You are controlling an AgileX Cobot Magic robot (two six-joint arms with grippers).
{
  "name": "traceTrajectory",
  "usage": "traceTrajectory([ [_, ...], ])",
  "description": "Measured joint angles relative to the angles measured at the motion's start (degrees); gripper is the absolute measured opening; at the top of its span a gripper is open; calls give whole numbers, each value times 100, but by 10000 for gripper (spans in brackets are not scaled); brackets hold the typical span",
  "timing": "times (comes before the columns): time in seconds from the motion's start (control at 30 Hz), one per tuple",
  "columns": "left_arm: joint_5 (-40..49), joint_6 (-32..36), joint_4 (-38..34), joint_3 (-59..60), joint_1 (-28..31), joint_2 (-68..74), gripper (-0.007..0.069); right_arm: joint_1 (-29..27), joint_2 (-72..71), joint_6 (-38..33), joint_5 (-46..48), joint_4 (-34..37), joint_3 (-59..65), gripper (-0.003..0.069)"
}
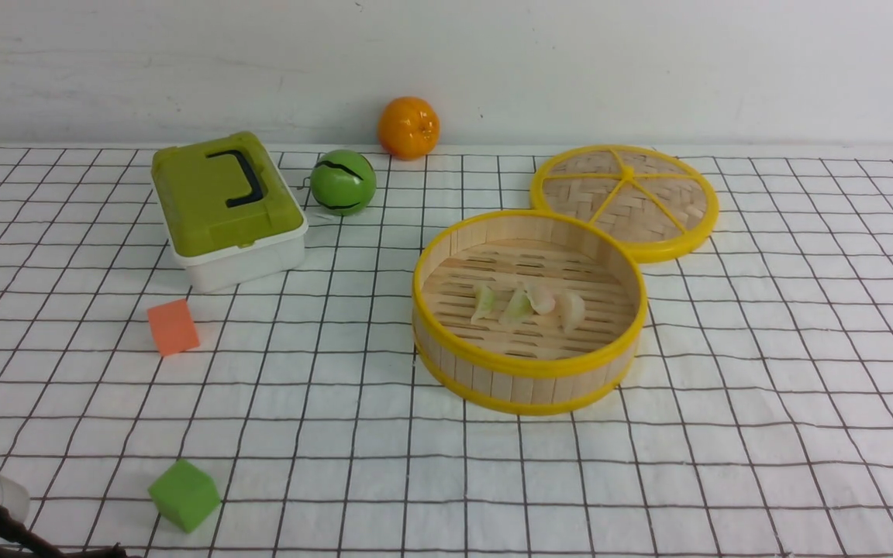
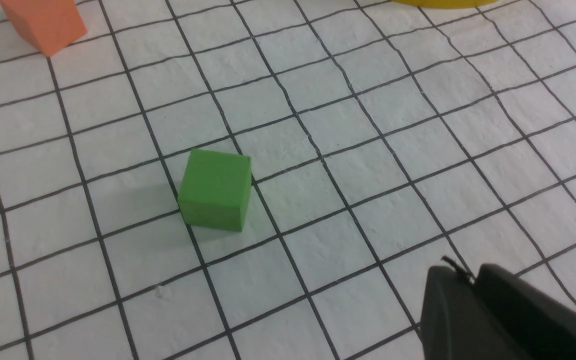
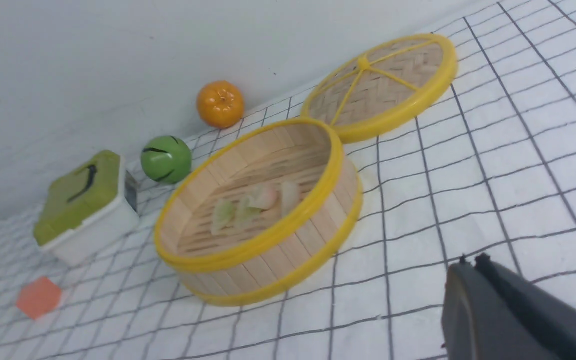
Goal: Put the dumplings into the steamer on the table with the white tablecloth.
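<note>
Both grippers sit at the near edge of the table, clear of the work: the left gripper (image 2: 473, 280) shows in its wrist view as two dark fingers pressed together with nothing between them, hovering over bare cloth near the near-left corner, and the right gripper (image 3: 470, 265) likewise shows its fingers clenched and empty, raised over the near-right part of the white tablecloth (image 1: 764, 434). Neither holds anything, which fits arms drawn back because nothing remains to carry. Nearest on the left lies the green foam cube (image 1: 184, 494), with the orange foam cube (image 1: 173, 327) farther in, both well apart from the task's things. At mid-table, right of centre, stands the steamer (image 1: 528, 384), upright and uncovered, and all four dumplings (image 1: 528, 304) lie in a loose row on its slatted floor, two pale green on the left and two pinkish-white on the right, some touching. The task looks complete. Just behind the steamer and touching its rim, the woven lid (image 1: 625, 198) lies flat on the cloth, presumably set aside so the basket stays open. Toward the far-left sits a lunch box with a green lid (image 1: 225, 205), a green ball (image 1: 343, 182) beside it, and an orange (image 1: 408, 127) at the far edge against the wall.
</note>
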Motion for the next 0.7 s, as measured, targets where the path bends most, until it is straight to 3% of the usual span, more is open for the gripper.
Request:
traceTrajectory([
  [0.07, 0, 0, 0, 0, 0, 0, 62, 0, -118, -199, -173, -53, 130, -18],
  [0.27, 6, 0, 0, 0, 0, 0, 72, -95, -1012, -1870, -488, -455, 542, -15],
  [0.4, 11, 0, 0, 0, 0, 0, 76, -123, -1222, -1857, -488, -1553, 542, -15],
  [0.43, 11, 0, 0, 0, 0, 0, 76, -123, -1236, -1661, -488, -1851, 542, -15],
  [0.63, 11, 0, 0, 0, 0, 0, 84, -170, -1267, 1134, 287, -3745, 542, -11],
  [0.7, 11, 0, 0, 0, 0, 0, 85, -170, -1267, 1430, 503, -3843, 542, -11],
])
